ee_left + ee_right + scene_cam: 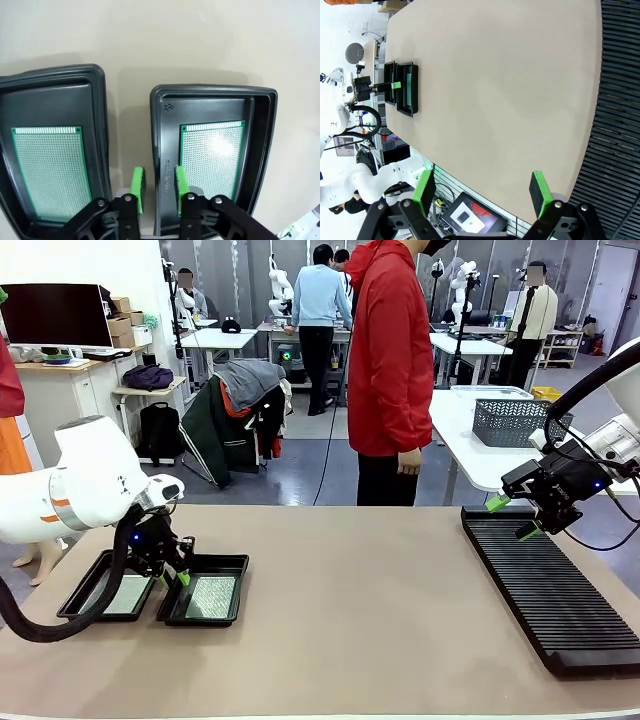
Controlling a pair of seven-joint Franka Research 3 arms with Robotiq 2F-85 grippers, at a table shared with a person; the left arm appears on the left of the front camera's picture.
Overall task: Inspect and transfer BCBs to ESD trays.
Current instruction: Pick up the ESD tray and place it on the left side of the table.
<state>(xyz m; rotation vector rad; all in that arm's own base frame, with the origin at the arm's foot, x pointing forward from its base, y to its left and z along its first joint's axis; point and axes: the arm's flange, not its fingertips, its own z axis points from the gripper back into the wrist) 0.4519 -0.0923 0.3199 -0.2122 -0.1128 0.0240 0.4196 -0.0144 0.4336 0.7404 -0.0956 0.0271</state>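
**Both boards trayed; L gripper on tray rim, R gripper empty over rack**

The L black two-finger gripper w/ green pads [158, 187] sits low at the near end of the two shallow black plastic ESD trays [215, 92]. In the L wrist view its jaws are narrowed, nearly shut, w/ the side wall of the right-hand tray between the pads. Whether the pads actually pinch that wall I can't tell; my guess is it's nudging or squaring the tray.

Each tray holds one thin green perforated BCB board [210, 160], lying flat on the tray floor, a dark margin round it. One is just ahead and right of the fingers, the other [50, 170] ahead and left. Long axes run straight away from the gripper, at right angles to the finger line and parallel to the tray's long sides. Each board's denser row of holes is at the end farthest from the fingers.

The R gripper [513, 517] is wide open, holding nothing, and hovers over the near-person end of the long black ribbed slotted rack [550, 580]. The rack shows along the right edge of its wrist view, trays far ahead upper left. Prob. parked, or ready for another pick.

Person in red jacket [390, 350] stands at the table's far side, hands down, not involved.
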